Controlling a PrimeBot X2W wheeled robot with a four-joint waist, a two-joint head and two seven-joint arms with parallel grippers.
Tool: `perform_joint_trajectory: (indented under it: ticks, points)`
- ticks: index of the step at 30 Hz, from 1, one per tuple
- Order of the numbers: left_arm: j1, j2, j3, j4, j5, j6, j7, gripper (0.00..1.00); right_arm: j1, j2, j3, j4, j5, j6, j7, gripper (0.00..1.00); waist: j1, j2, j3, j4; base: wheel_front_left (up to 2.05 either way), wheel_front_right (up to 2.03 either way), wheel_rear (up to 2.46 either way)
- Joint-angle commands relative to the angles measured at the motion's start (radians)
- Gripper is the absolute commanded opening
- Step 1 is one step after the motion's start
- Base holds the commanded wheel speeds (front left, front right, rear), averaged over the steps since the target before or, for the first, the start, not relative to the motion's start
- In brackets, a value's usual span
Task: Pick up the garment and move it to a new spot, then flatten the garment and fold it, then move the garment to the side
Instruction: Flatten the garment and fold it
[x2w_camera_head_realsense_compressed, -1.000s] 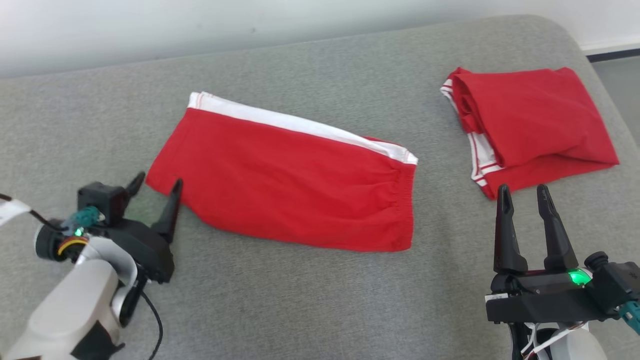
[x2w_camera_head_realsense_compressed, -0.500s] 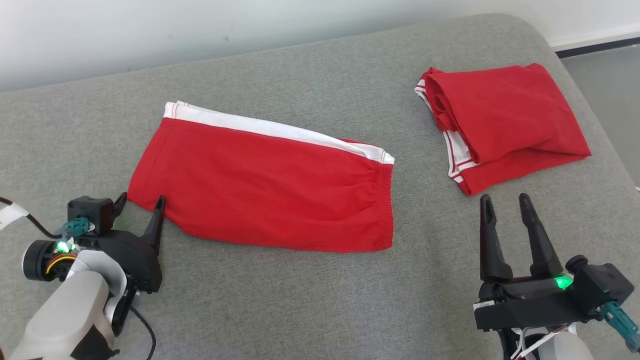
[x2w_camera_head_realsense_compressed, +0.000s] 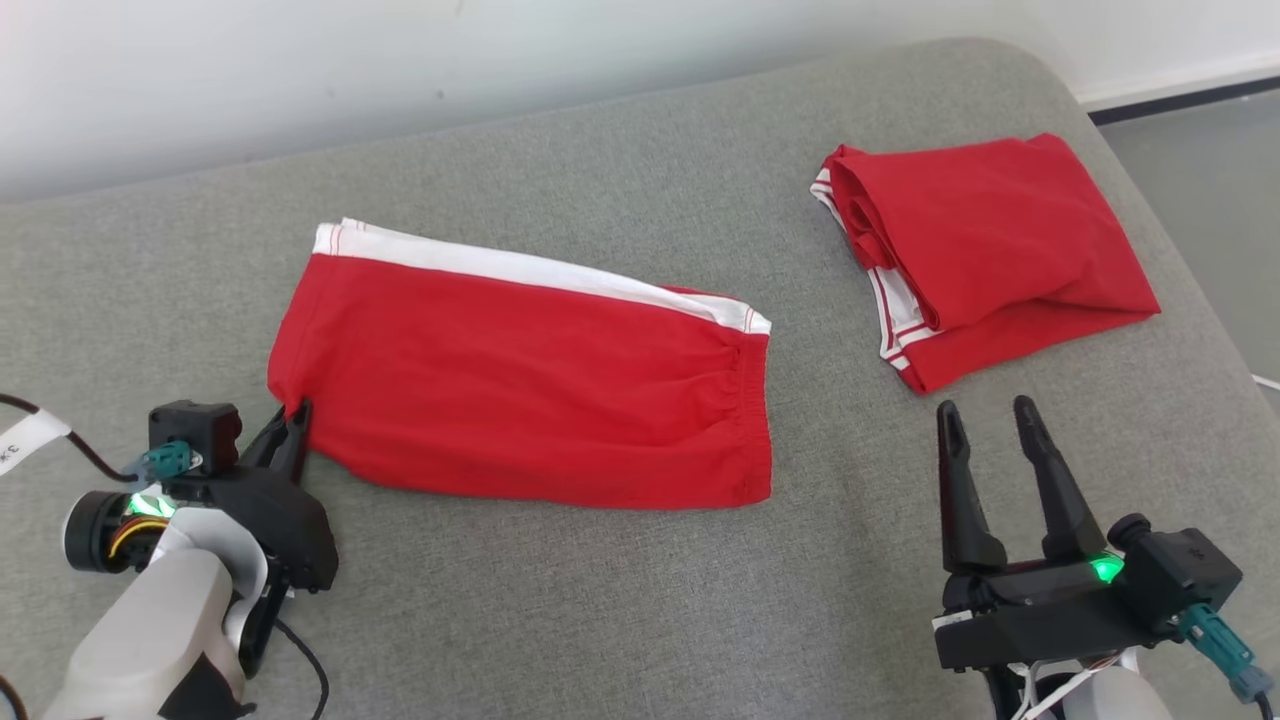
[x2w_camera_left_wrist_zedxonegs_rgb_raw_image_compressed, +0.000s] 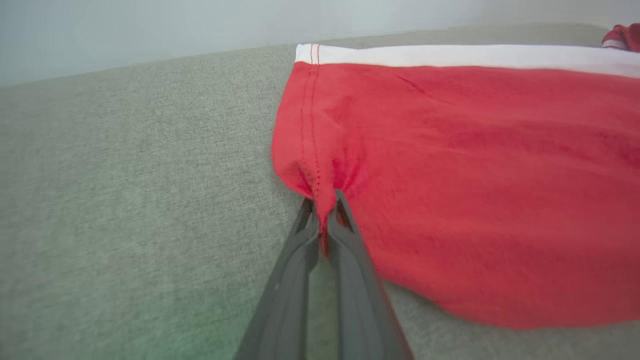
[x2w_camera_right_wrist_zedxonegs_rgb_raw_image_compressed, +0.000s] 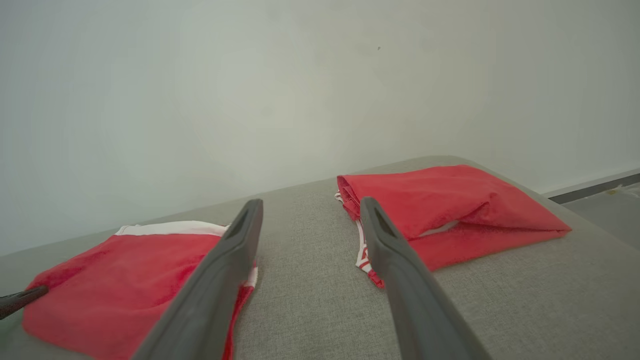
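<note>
Since a second ago the left claw (x2w_camera_head_realsense_compressed: 293, 415) has gone from spread fingers beside the garment's corner to a pinch on it. Its two dark fingers now meet on the near-left corner of the red garment (x2w_camera_head_realsense_compressed: 520, 390). In the left wrist view the cloth bunches into small folds where the tips clamp the stitched hem.

This garment, a pair of red shorts, lies flat and spread near the middle of the grey fabric-covered surface (x2w_camera_head_realsense_compressed: 600, 600). A white band (x2w_camera_head_realsense_compressed: 520, 265) runs along its far edge, and a gathered waistband (x2w_camera_head_realsense_compressed: 752, 410) forms its right end.

To the right, well apart from the shorts, a second red garment (x2w_camera_head_realsense_compressed: 990, 240) lies folded near the surface's rounded far-right corner, with red-and-white striped trim showing at its left side.

The right claw (x2w_camera_head_realsense_compressed: 985, 408) hovers at the near right with its fingers parted and nothing between them. Its tips point toward the gap between the two garments, just short of the folded one.

A pale wall (x2w_camera_head_realsense_compressed: 300, 60) rises behind the surface, and grey floor (x2w_camera_head_realsense_compressed: 1200, 170) shows at the far right.
</note>
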Motion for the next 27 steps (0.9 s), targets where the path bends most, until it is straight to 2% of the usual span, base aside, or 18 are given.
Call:
perform_joint_trajectory:
  ticks: [1, 15, 27]
  points:
    - [0.021, 0.002, 0.004, -0.007, -0.008, 0.0, -0.002, 0.0, 0.005, 0.0, -0.001, 0.002, -0.003, -0.003, -0.001, 1.0, 0.0, 0.0, -0.011, 0.007, 0.0, 0.0, 0.0]
    - [0.187, -0.033, 0.085, -0.146, 0.083, 0.001, -0.002, 0.0, 0.058, 0.012, -0.013, 0.031, 0.014, -0.003, -0.001, 1.0, 0.0, 0.0, -0.15, 0.14, 0.0, 0.0, 0.0]
    - [0.204, -0.049, 0.109, -0.138, 0.107, 0.001, -0.002, 0.0, 0.046, 0.009, -0.015, 0.033, 0.019, -0.003, -0.001, 1.0, 0.0, 0.0, -0.126, 0.118, 0.0, 0.0, 0.0]
